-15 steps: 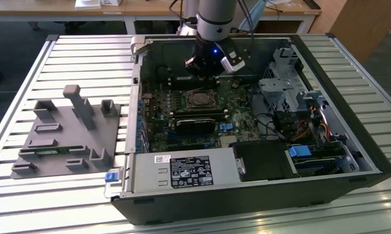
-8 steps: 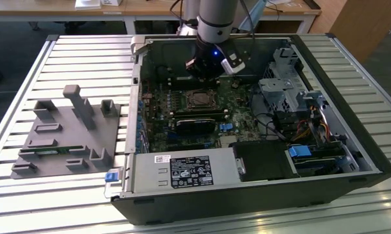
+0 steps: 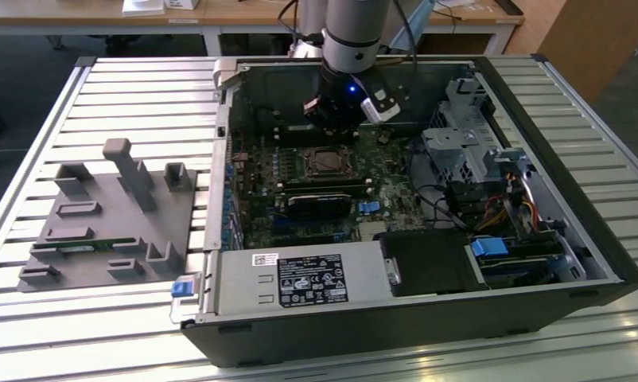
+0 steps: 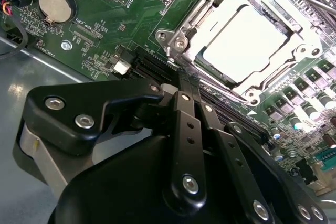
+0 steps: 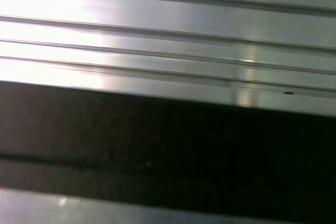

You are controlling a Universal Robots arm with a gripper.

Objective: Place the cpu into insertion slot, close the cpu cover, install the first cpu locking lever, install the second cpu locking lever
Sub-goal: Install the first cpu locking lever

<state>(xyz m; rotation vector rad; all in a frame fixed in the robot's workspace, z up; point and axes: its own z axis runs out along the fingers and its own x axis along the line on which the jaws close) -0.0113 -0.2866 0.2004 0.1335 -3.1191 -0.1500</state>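
One cpu (image 4: 245, 42), one cpu cover (image 4: 304, 38), one end effector (image 4: 185, 88), one computer case (image 3: 573, 263).

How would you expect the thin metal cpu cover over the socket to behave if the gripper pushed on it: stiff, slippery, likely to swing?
The cpu cover looks like thin shiny sheet metal, so it is probably light and somewhat springy. Its polished frame may let the gripper slide off. In the second wrist view it seems to lie flat around the cpu, so pressing down should move it little.

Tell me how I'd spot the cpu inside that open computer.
Start at the open computer case on the slatted table, then find the green motherboard beneath the robot's gripper. The cpu sits in the socket there, framed by the shiny cpu cover. It is the only plain, pale silver square among dark chips and slots.
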